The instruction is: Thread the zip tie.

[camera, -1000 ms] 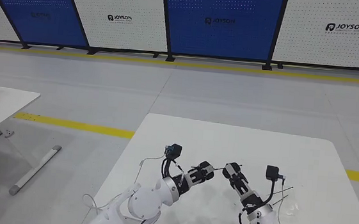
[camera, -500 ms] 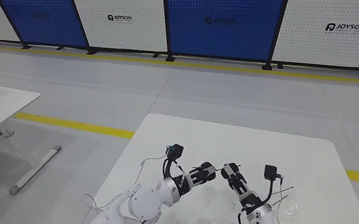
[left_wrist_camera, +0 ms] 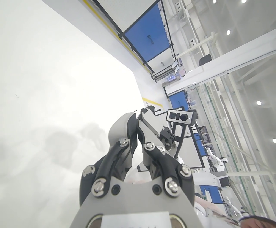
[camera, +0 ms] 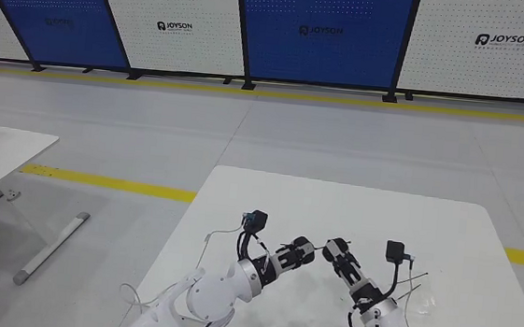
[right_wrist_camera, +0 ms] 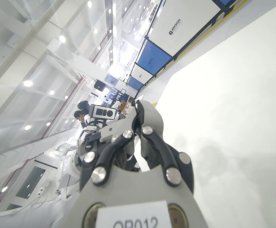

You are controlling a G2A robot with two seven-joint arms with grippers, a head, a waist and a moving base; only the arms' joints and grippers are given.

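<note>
Over the near middle of the white table (camera: 352,204) my two grippers hang tip to tip, almost touching. My left gripper (camera: 304,251) (left_wrist_camera: 137,117) is shut, and a short black end of the zip tie (left_wrist_camera: 135,111) pokes out past its fingertips. My right gripper (camera: 331,249) (right_wrist_camera: 137,105) is shut too, with a small black piece of the zip tie (right_wrist_camera: 133,103) at its tips. In the left wrist view the right gripper (left_wrist_camera: 148,114) sits just behind my left one, a thin black pin-like end (left_wrist_camera: 159,110) sticking out of it. Most of the tie is hidden by the fingers.
A few thin dark strands (camera: 413,282) and a small clear item (camera: 424,300) lie on the table beside the right arm. The table's far half is bare white surface. Beyond it are grey floor, a yellow line (camera: 110,183) and blue and white panels.
The right gripper has edged slightly toward the left gripper, narrowing the gap. The left arm has barely moved.
</note>
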